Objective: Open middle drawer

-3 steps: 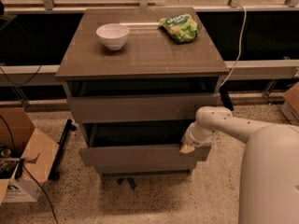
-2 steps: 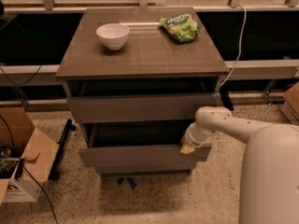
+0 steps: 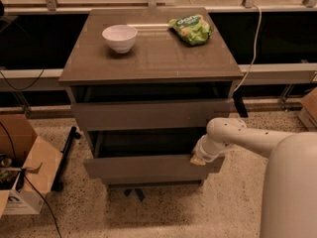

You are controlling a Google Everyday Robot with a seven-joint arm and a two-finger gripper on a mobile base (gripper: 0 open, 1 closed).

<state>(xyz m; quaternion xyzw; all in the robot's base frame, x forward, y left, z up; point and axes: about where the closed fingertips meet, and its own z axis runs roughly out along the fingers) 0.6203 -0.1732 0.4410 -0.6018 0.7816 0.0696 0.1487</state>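
Note:
A grey drawer cabinet [image 3: 148, 58] stands in the middle of the view. Its top drawer [image 3: 151, 114] is pulled out a little. The middle drawer [image 3: 153, 166] sits lower and is pulled out further, with a dark gap above its front. My white arm comes in from the lower right. My gripper [image 3: 199, 158] rests at the right end of the middle drawer's top edge, touching it.
A white bowl [image 3: 120, 37] and a green snack bag [image 3: 191, 29] lie on the cabinet top. An open cardboard box [image 3: 20, 170] stands on the floor at the left. A white cable [image 3: 253, 38] hangs down at the right. Speckled floor lies in front.

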